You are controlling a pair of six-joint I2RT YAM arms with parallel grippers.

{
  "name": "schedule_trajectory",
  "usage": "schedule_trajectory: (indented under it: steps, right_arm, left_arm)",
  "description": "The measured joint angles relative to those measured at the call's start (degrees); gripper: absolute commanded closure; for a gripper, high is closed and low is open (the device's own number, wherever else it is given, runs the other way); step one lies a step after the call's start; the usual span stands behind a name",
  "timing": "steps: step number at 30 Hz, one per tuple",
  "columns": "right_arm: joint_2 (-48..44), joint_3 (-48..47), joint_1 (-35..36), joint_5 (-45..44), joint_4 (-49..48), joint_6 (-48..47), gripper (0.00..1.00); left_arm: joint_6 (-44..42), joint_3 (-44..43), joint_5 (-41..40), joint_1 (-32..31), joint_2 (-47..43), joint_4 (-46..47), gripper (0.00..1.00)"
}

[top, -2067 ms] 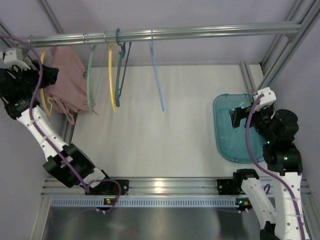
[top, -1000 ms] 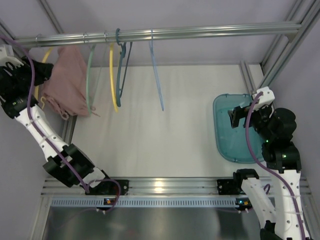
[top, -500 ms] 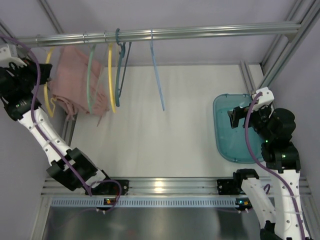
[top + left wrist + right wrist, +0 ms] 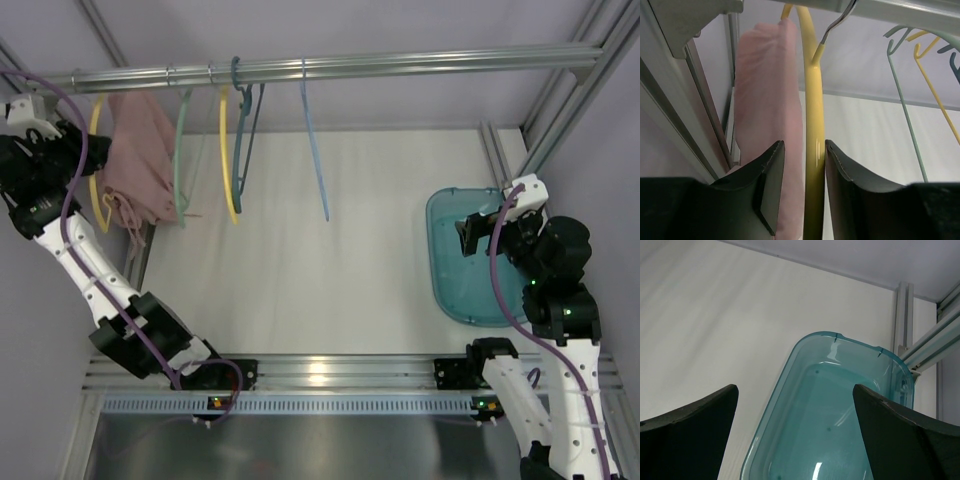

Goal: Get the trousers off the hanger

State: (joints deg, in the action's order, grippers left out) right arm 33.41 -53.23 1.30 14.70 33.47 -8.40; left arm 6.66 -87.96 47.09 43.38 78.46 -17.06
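At the far left, the left end effector is raised to the rail and stands partly open, one finger on each side of the yellow hanger and the near edge of the trousers. Bar and cloth fill the gap between the fingers, and I cannot tell whether they are being pinched or only straddled. The trousers are draped over that hanger, a folded pink bundle hanging below the rail, with a loose end trailing beneath. Nothing of them has come off the bar, so the removal itself is not yet done, and I judge the task to be at its start, at the stage of getting a hold. What is left is to secure the cloth, draw it clear of the hanger and put it down somewhere. Further right on the rail hang four bare hangers: a pale green one just beside the trousers, a second yellow one, a teal one and a light blue one. The worktop lies below them. At the right sits a clear teal bin, a likely place for the trousers. Over it hovers the right end effector, spread fully wide and holding nothing, well apart from the rail.
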Motion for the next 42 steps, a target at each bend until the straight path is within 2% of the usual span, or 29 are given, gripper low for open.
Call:
schedule_trajectory:
  steps: [2,5,10,17,25,32,42]
  right_arm:
    - [0.00,0.00,0.00,0.00,0.02,0.00,0.00]
    - [0.00,0.00,0.00,0.00,0.00,0.00,0.00]
    - [0.04,0.00,0.00,0.00,0.00,0.00,0.01]
    - [0.04,0.00,0.00,0.00,0.02,-0.02,0.01]
    - [-0.02,0.13,0.00,0.00,0.04,-0.02,0.01]
    - [-0.39,0.85,0.00,-0.02,0.22,-0.17,0.01]
    - [-0.94,1.14,0.00,-0.07,0.44,-0.63,0.01]
  left_arm:
    - [-0.37,-0.17,-0.13,-0.07,0.70,-0.74,0.59]
    - [-1.57,-0.44,-1.55,-0.94,1.55,-2.19,0.68]
    - [-3.54,-1.84,-3.80,-3.89,2.71,-5.70,1.00]
    - [-1.46,-3.98,-5.11,-4.11,2.95,-8.59,1.00]
    - [8.85,-3.91,-6.54,-4.13,-0.31,-9.57,1.00]
    - [15.19,1.01,-7.98,-4.24,-7.67,-5.07,1.00]
    - [18.51,6.73,-6.69,-4.20,-9.77,2.51,1.00]
